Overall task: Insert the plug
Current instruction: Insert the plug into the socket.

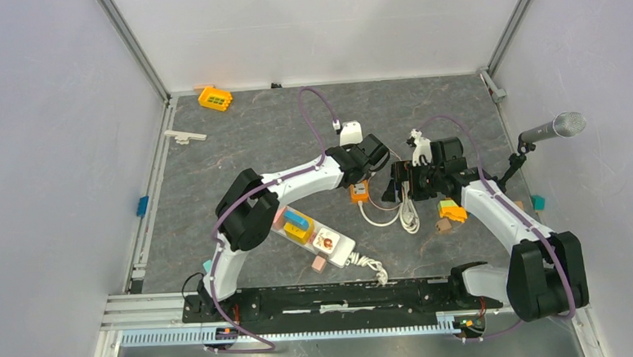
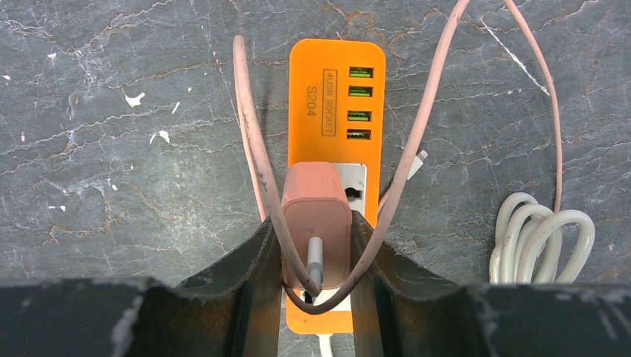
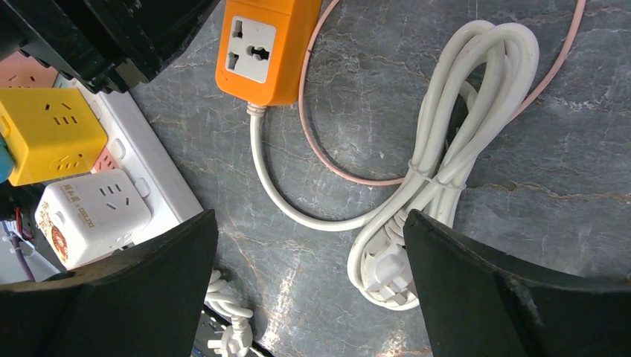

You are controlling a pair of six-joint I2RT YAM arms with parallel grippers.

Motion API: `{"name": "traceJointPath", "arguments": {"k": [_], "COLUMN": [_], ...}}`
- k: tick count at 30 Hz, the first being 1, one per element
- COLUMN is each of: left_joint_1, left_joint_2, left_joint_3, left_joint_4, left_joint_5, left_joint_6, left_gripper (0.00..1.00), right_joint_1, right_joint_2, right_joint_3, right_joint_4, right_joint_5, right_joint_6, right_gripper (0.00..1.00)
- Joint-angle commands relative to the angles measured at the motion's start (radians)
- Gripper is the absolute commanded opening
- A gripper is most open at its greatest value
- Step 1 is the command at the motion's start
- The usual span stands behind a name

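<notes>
A pink plug (image 2: 316,212) stands upright on the white socket panel of the orange power strip (image 2: 336,97), and my left gripper (image 2: 315,227) is shut on its two sides. How deep its pins sit is hidden. A pink cable (image 2: 249,126) loops out of its back and around the strip. From above, the left gripper (image 1: 367,161) is over the strip (image 1: 359,193). My right gripper (image 3: 306,223) hangs open just right of it (image 1: 407,182), with nothing between its fingers. It is above the strip's coiled white cord (image 3: 446,134).
A white power strip (image 1: 325,242) carrying yellow (image 3: 48,130) and white (image 3: 89,216) cube adapters lies near the front. A white adapter (image 1: 350,132), an orange block (image 1: 214,98), a microphone (image 1: 552,128) and small blocks (image 1: 452,214) lie around.
</notes>
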Motion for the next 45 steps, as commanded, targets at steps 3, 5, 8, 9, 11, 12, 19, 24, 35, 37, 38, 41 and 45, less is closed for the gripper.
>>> {"name": "traceJointPath", "arguments": {"k": [3,5,8,9,11,12,19,24,35,37,38,41,45], "left_joint_1": [-0.056,-0.057,-0.057,-0.057,-0.058,-0.058,-0.061,-0.06,-0.06,-0.057,-0.058,-0.056,-0.055], "left_joint_2": [0.196,0.195,0.213,0.221,0.238,0.252,0.306,0.308,0.239,0.209,0.195,0.148,0.086], "left_joint_3": [-0.141,-0.139,-0.129,-0.126,-0.111,-0.094,-0.029,-0.024,-0.026,-0.019,-0.017,-0.006,0.018], "left_joint_4": [-0.193,-0.193,-0.196,-0.196,-0.2,-0.219,-0.291,-0.29,-0.271,-0.27,-0.27,-0.27,-0.26], "left_joint_5": [0.296,0.292,0.307,0.317,0.331,0.333,0.343,0.343,0.282,0.261,0.251,0.217,0.18], "left_joint_6": [-0.042,-0.034,-0.022,-0.016,-0.007,-0.002,0.004,0.003,0.04,0.048,0.053,0.055,0.058], "left_gripper": [0.15,0.15,0.15,0.15,0.12,0.1,0.02,0.05,0.32,0.43,0.47,0.58,0.75], "right_joint_1": [-0.005,-0.004,-0.003,-0.005,-0.003,-0.004,-0.003,-0.004,-0.005,-0.005,-0.005,-0.006,-0.01], "right_joint_2": [-0.031,-0.031,-0.035,-0.033,-0.033,-0.033,-0.026,-0.02,-0.003,0.002,0.003,0.005,0.004], "right_joint_3": [0.02,0.024,0.022,0.022,0.021,0.021,0.033,0.049,0.068,0.074,0.077,0.094,0.145], "right_joint_4": [0.039,0.042,0.046,0.047,0.044,0.046,0.036,0.03,0.033,0.035,0.034,0.027,-0.011], "right_joint_5": [0.01,0.014,0.015,0.016,0.016,0.017,0.018,0.026,0.027,0.027,0.027,0.029,0.037], "right_joint_6": [0.024,0.026,0.033,0.033,0.034,0.033,0.025,0.017,0.018,0.02,0.02,0.022,0.013], "right_gripper": [0.98,0.98,0.98,0.98,0.98,0.98,0.98,0.98,0.98,0.98,0.98,0.98,0.98]}}
